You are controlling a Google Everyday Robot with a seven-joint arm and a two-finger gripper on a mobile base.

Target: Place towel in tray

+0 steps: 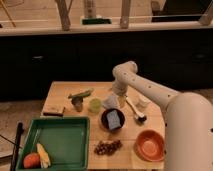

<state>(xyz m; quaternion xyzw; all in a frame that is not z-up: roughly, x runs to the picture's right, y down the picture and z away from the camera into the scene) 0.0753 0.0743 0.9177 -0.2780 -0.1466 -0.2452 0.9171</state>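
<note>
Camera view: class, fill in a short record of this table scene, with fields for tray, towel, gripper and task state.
Tray: green rectangular plastic tray on the near corner of the wooden table; it holds a round orange fruit and a yellow item
Towel: pale grey crumpled towel, mid-table, outside the tray
Gripper: gripper low at the towel's far side
Task state: towel not yet in tray

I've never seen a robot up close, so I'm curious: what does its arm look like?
The arm is a smooth, off-white tube of rounded segments, with a bulbous joint at its bend; small dark dots run along it, but no cables show. Its gripper, at the arm's end over the back of the table, shows no clear detail.
</note>
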